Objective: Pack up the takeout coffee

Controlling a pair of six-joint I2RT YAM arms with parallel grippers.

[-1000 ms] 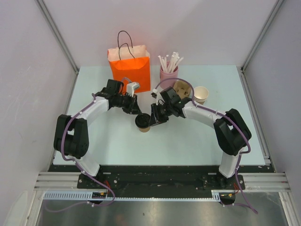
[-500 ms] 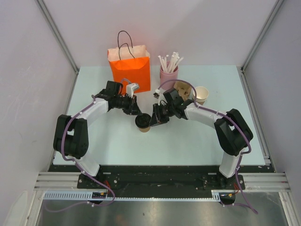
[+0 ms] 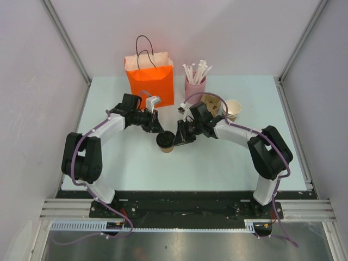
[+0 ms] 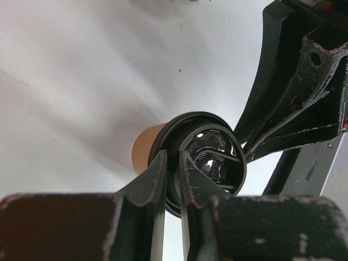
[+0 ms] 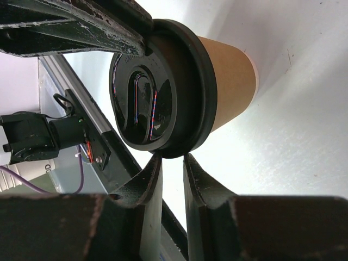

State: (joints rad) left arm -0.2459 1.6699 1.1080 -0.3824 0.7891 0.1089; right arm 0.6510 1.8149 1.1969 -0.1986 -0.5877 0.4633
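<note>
The takeout coffee (image 3: 165,142) stands upright on the pale desk (image 3: 217,168), just left of centre in the top view. Its long axis is vertical and its lid (image 5: 155,87) faces up. The body is a tapered cone of smooth kraft-brown paper. The lid is round, glossy black plastic with a raised rim.

The left hand (image 4: 173,166) is nearly closed, and its two worn black fingers pinch the lid rim between them. The right hand (image 5: 173,160) has a narrow gap, with its fingertips at the opposite lid rim. Whether it grips cannot be told.

Count in the upper part of the top view:
- One orange paper bag (image 3: 151,81).
- One pink holder of white straws (image 3: 194,86).
- One stack of pale-rimmed cups (image 3: 232,109).
</note>
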